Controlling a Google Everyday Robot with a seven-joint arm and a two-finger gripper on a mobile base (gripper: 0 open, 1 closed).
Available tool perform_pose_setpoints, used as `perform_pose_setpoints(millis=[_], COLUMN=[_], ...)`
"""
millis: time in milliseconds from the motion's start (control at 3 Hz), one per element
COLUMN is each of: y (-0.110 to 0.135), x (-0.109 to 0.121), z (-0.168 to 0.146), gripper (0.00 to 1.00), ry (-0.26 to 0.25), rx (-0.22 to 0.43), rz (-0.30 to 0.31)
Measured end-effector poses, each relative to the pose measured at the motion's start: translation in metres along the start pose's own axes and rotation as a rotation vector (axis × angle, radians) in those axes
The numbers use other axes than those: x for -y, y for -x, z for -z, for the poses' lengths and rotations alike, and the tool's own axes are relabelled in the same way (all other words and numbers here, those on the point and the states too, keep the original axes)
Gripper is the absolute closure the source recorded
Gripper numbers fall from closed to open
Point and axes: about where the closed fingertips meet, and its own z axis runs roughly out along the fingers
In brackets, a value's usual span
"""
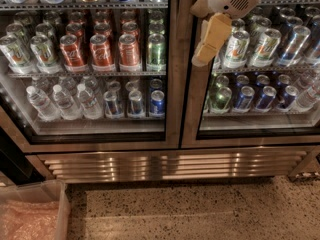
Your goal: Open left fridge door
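Note:
The fridge [170, 165] fills the upper view, with a louvred steel grille along its base. The left fridge door [173, 109] is a glass pane in a steel frame and sits flush with the frame. Red cans [101, 50] and water bottles [64, 102] show through it. My gripper [207, 46], cream coloured, hangs down from the top right. It sits in front of the left edge of the right door, just right of the centre post between the doors. It holds nothing that I can see.
The right glass door [260, 59] shows green-white and blue cans. A bin with pink plastic [30, 216] stands at the bottom left on the speckled floor [200, 211]. A dark gap lies left of the fridge.

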Motion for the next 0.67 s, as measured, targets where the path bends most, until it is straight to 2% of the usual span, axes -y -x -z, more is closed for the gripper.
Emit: perform_pose_setpoints(millis=[333, 667], y=[0.0, -0.004], x=[0.0, -0.003], z=[0.0, -0.012], gripper=[0.0, 0.0], ry=[0.0, 0.003], rx=[0.0, 0.09], rz=[0.0, -0.094])
